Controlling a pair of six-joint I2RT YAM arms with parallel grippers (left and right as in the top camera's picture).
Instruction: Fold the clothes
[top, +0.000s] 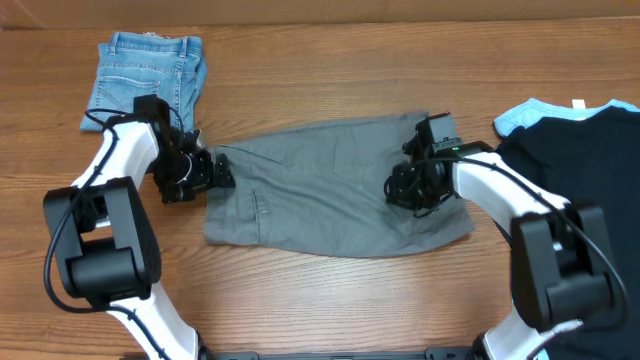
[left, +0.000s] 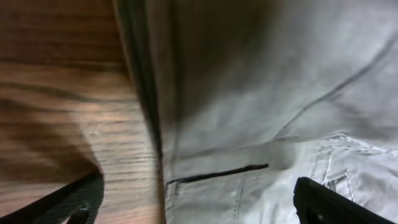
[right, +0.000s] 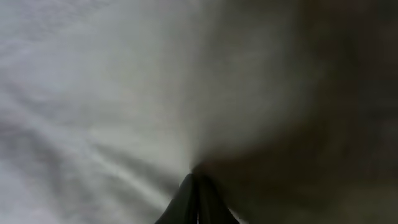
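Observation:
Grey shorts (top: 320, 190) lie spread flat across the middle of the table. My left gripper (top: 215, 172) is open at their left edge. In the left wrist view its fingers (left: 196, 202) straddle the hem and a pocket slit of the grey shorts (left: 261, 93), with wood to the left. My right gripper (top: 405, 190) sits on the right part of the shorts. In the right wrist view its fingers (right: 198, 186) are pressed together, pinching the grey fabric (right: 93, 93), and creases radiate from the tips.
Folded blue denim shorts (top: 148, 72) lie at the back left. A black shirt (top: 580, 160) lies at the right edge over a light blue garment (top: 520, 115). The wooden table (top: 320, 300) is bare in front.

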